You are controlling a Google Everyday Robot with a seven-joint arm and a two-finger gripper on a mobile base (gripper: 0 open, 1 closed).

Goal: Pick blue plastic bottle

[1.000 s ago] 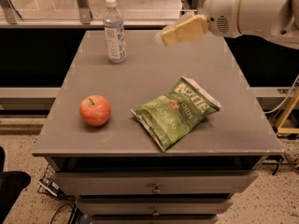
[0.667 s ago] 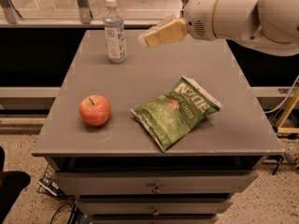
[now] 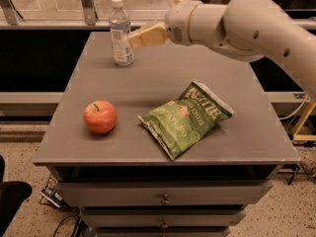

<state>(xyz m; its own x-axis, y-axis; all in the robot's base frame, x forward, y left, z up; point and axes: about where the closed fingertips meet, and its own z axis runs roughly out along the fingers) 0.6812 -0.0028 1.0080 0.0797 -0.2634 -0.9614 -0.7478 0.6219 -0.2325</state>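
Nearly there: the gripper (image 3: 134,38) hovers beside the blue plastic bottle (image 3: 118,39) near the tabletop's far-left corner; grasp apparently pending, its jaws fully open.

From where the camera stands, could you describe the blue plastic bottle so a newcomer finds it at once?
On the grey table, look to its far left corner. The blue plastic bottle stands upright there, the gripper close beside it. Unlike the red apple and green chip bag nearer the front, it is clear, tall and white-capped.
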